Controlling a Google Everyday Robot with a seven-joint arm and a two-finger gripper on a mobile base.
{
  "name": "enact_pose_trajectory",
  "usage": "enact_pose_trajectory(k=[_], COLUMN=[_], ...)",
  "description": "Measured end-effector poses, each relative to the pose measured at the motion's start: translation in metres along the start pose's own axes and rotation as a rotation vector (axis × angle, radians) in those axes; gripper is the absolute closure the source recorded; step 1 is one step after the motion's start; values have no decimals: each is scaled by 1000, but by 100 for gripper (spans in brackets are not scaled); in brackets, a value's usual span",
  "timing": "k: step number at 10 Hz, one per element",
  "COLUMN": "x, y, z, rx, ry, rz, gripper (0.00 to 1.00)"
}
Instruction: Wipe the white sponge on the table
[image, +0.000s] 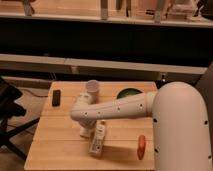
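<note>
- The table (50, 145) is a light-wood plank top. Its far edge runs below a dark counter front, and its near edge is at the bottom of the camera view.
- The robot arm (120, 107) enters from the right edge of the table. Its large white shell covers the near right corner. The forearm reaches leftward across the middle of the top.
- The gripper (86, 131) points down at the left-centre of the table. It sits low over, or on, the surface.
- Finger state: cannot be determined. The fingers merge with a pale shape beneath the wrist.
- The white sponge (88, 133) appears as a small off-white patch directly under the gripper, left of centre on the table. Contact between it and the gripper cannot be confirmed.
- A long white part of the robot's hand is immediately right of the fingers. Its long axis runs from centre toward the near edge.
- A white cup (92, 90) stands upright near the far edge, behind the arm.
- A black block (56, 97) lies near the far left corner, well apart from the gripper.
- A green bowl (128, 93) sits near the far edge, right of the cup, partly hidden by the arm.
- An orange-red item (141, 146) lies near the near edge, beside the arm shell.
</note>
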Motion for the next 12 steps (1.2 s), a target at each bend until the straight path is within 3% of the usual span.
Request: enact_pose_trajectory(k=[4, 12], x=[20, 56], y=[4, 1], z=[1, 0], rx=[7, 14], ry=[-7, -17], rz=[72, 93], gripper=[99, 99])
